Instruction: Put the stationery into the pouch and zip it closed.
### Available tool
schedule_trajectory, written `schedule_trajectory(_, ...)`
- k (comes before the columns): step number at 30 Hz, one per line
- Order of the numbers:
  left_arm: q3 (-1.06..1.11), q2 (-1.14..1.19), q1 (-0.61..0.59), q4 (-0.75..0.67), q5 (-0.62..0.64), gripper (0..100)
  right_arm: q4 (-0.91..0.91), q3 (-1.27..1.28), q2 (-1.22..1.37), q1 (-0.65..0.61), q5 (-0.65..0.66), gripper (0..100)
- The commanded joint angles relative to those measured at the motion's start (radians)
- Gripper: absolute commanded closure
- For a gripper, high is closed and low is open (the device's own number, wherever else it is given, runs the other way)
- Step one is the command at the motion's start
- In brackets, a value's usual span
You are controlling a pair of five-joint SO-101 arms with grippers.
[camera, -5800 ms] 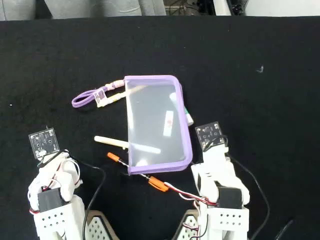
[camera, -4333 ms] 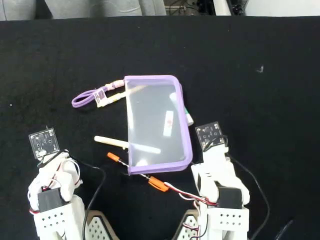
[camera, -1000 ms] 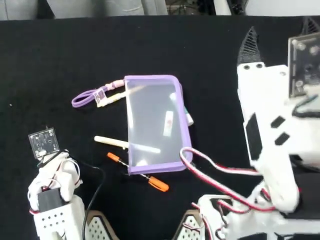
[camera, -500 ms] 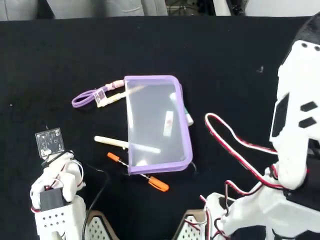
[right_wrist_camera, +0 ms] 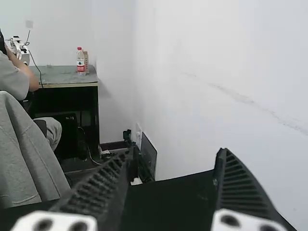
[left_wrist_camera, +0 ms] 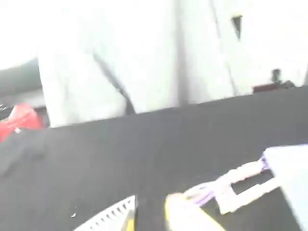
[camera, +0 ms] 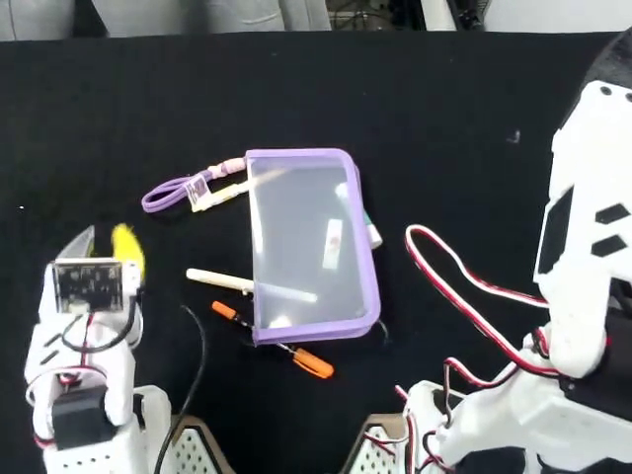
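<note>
Now the left gripper (camera: 104, 239), jaws parted, is nearer the white pen (camera: 219, 280), lying sideways against the pouch (camera: 296, 217). The right gripper (right_wrist_camera: 175, 155) gapes too.

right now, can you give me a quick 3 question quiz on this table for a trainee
1. True or false: the orange pen already lies fully inside the pouch.
2. Multiple choice: the pouch's purple strap lies A) on the side of the pouch toward the left arm, B) on the side toward the right arm, C) across the clear face of the pouch.
3. Fill in: the left gripper hangs over bare table with its jaws ____.

Key: 1 false, both ends of the pen stick out past the pouch's near corner; 2 A; 3 open.
</note>
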Motion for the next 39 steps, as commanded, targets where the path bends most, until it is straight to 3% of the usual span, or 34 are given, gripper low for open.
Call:
schedule_trajectory(1,-0.128,0.215,0.088,-0.091,0.075,80,-0.020,-0.007,-0.013,0.011,-0.006,73.7)
schedule_trajectory(14,-0.869,1.444,0.338,-0.153,0.118,80,-0.006,0.004,-0.079,0.011,0.000,73.7)
schedule_trajectory(18,-1.056,1.760,0.384,-0.242,0.218,80,0.006,0.004,-0.087,0.005,-0.003,73.7)
schedule_trajectory(22,-1.156,1.996,0.340,-0.437,0.408,80,0.006,0.004,-0.084,0.005,0.000,73.7)
schedule_trajectory(24,-1.171,2.044,0.312,-0.457,0.437,79,0.005,0.004,-0.084,0.011,0.000,73.6)
schedule_trajectory(27,-1.191,2.019,0.275,-0.348,0.385,80,0.005,0.004,-0.084,0.009,0.000,73.7)
schedule_trajectory(33,-1.363,1.886,0.180,0.103,0.417,79,0.002,0.004,-0.084,0.005,0.000,73.7)
schedule_trajectory(36,-1.449,1.887,0.134,0.238,0.282,79,0.002,0.004,-0.084,0.005,0.000,73.7)
schedule_trajectory(39,-1.458,1.912,0.117,0.285,0.100,79,0.002,0.004,-0.084,0.005,0.000,73.7)
